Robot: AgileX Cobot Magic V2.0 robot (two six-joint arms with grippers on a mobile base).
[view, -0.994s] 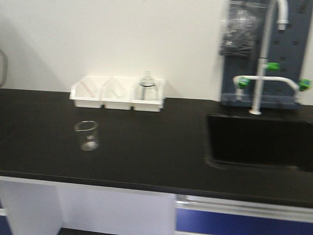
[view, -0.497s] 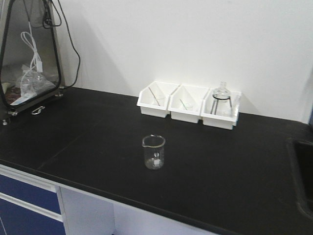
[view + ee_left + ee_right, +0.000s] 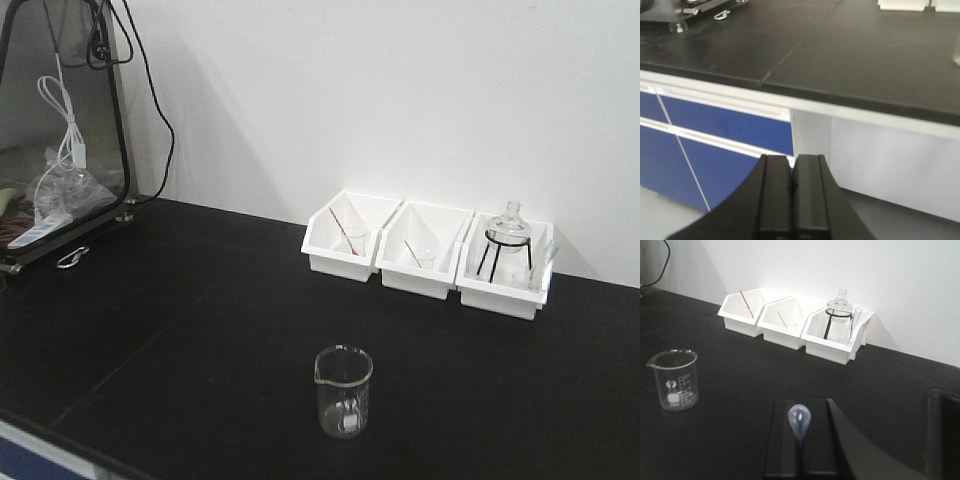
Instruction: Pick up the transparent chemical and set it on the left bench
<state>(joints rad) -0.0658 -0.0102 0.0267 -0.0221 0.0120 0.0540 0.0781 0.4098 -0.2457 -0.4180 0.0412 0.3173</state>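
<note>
A clear glass beaker [image 3: 343,392] stands upright on the wide black bench [image 3: 200,330], near its front edge. No pipette shows inside it. In the right wrist view the beaker [image 3: 676,380] is to the left of my right gripper [image 3: 801,405], apart from it. The right gripper is shut on a translucent bluish pipette bulb [image 3: 799,421] that sticks up between its fingers. My left gripper [image 3: 792,159] is shut and empty, low in front of the bench edge [image 3: 850,100], by the blue cabinet fronts.
Three white bins [image 3: 425,262] stand at the back wall: one holds a small beaker with a red stick [image 3: 350,238], one a round flask on a black tripod [image 3: 508,245]. A glass-fronted enclosure [image 3: 60,130] stands at far left. A sink edge [image 3: 945,430] is at right.
The front view has swung left and closer: the sink and tap have left the frame, the enclosure has come in, and the beaker now sits nearer and lower.
</note>
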